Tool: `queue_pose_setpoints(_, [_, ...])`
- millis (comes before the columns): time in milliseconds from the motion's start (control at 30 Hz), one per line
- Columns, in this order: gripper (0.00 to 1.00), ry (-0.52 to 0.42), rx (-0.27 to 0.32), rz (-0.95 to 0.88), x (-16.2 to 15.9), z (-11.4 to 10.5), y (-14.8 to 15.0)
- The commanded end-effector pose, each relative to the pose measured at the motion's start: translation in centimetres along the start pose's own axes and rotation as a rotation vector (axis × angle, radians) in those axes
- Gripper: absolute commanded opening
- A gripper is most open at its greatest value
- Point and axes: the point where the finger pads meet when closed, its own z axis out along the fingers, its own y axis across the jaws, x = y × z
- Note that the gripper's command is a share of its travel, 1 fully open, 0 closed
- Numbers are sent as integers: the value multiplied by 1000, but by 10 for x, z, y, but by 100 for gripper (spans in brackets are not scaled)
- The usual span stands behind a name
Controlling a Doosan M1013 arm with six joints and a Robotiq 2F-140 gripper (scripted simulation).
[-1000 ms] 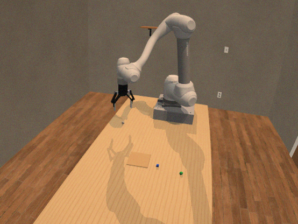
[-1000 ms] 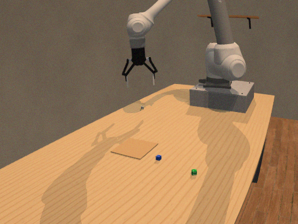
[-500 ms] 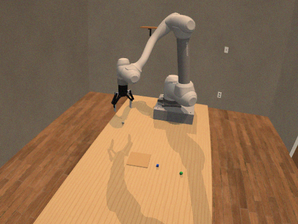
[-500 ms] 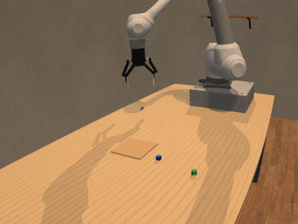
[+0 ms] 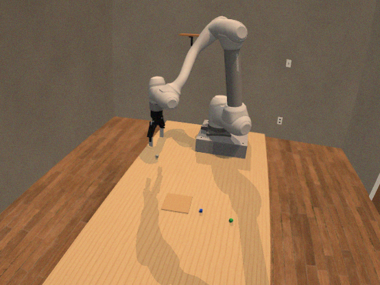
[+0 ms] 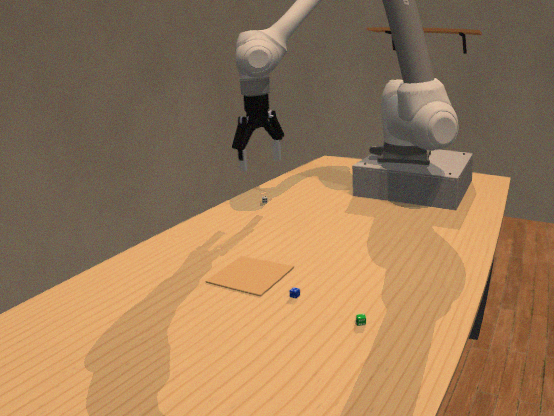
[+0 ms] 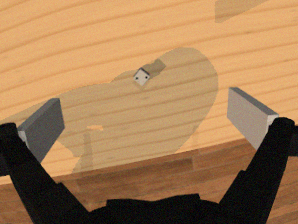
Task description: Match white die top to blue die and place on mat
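My gripper (image 6: 259,161) hangs wide apart, empty; the white die (image 7: 141,76) looks tiny, light, rigid; I'd pinch two opposite flat faces.

Glossy white arm (image 5: 192,58) (grey upper link), black gripper (image 6: 258,159).

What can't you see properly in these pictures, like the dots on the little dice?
- White die: too small and blurry in the wrist view, and tinier still in the others; its top number can't be read.
- Blue die and green die: too small in the exterior view to count dots.
- Open tool: the wrist view's bottom edge cuts off its body.
- Arm's upper links: cut off by the exterior view's top edge.
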Motion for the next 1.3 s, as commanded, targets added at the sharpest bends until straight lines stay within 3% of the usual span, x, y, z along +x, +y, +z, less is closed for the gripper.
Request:
queue_pose_setpoints(0, [100,12,-11,-160,0,4,1])
queue_pose_setpoints(67, [100,12,-11,-160,0,4,1])
queue_pose_setpoints(133, [100,11,-12,-314,-1,8,1])
queue_pose_setpoints(567, [100,8,-14,-804,-1,20,3])
queue_pose_setpoints(767, [100,7,-14,-841,-1,21,3])
queue_pose_setpoints(800, [27,7,-14,-841,-1,21,3])
queue_pose_setpoints(1267, [27,7,-14,-841,-1,21,3])
